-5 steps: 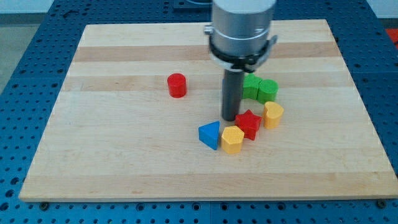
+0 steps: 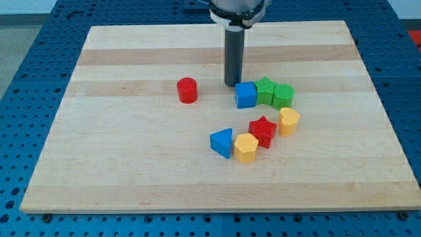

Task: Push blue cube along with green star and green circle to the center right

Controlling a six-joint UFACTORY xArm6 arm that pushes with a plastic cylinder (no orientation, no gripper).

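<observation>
My tip [image 2: 232, 84] on table [image 2: 118, 171]; no claw on this arm, so nothing held. Blue cube [image 2: 245, 95] just below-right of tip, not clearly touching. Green star [image 2: 265, 91] against cube's right side, green circle [image 2: 283, 96] beside star. Red cylinder [image 2: 187, 90] left of tip, well apart. Red star [image 2: 263, 130], yellow heart [image 2: 289, 121], yellow hexagon [image 2: 246, 147], blue triangle [image 2: 222, 142] clustered below tip.

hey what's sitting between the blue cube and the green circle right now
The green star sits between them in the camera view, touching the blue cube on its left and the green circle on its right. My tip is just up-left of the cube.
</observation>
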